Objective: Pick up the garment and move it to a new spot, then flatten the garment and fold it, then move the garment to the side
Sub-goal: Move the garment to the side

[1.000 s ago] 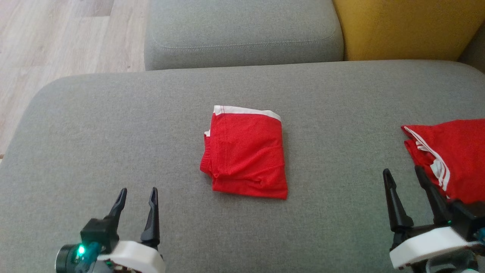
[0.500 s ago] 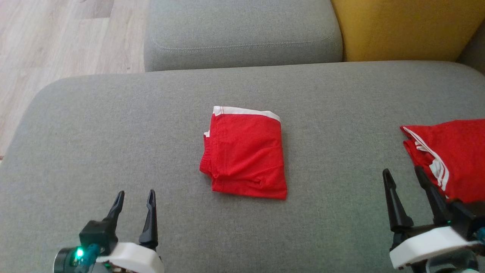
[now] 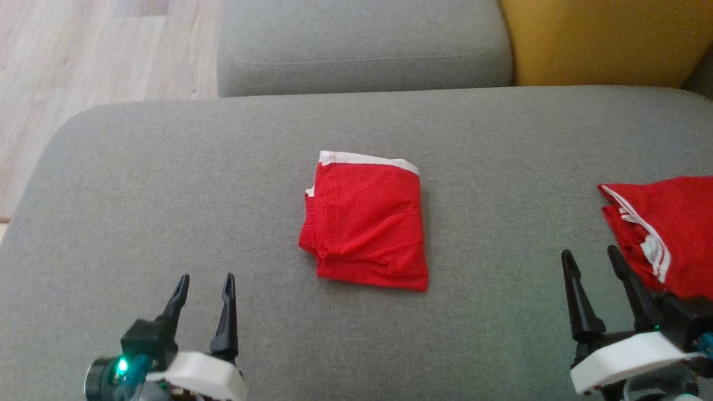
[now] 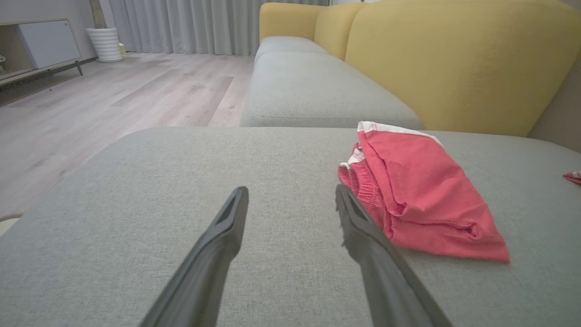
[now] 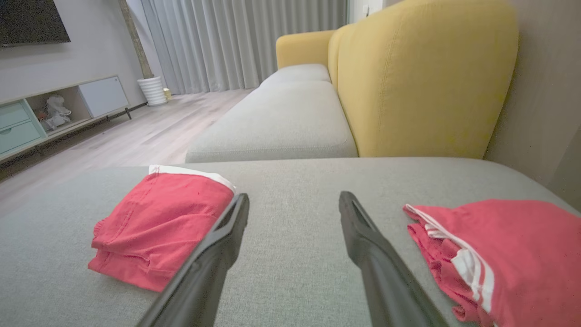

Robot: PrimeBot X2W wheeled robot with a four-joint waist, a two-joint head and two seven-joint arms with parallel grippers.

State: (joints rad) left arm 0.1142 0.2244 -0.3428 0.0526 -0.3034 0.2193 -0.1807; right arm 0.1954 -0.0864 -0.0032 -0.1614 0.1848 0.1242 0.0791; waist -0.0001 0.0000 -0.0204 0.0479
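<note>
A folded red garment with a white band along its far edge lies flat in the middle of the grey sofa cushion. In the wrist views the same garment rests free of both grippers. My left gripper hovers open at the lower left, well short of it, with nothing between its fingers. At the lower right my right gripper is open too, just left of a second red garment with white stripes. The left gripper and right gripper show bare cushion between their fingers.
The striped red garment lies rumpled at the cushion's right edge. Another grey seat cushion and a yellow backrest stand beyond. Wooden floor lies past the cushion's left edge.
The head camera has shifted a little, so the whole picture sits slightly higher and to the right. Neither garment has moved, and both grippers stay open in place.
</note>
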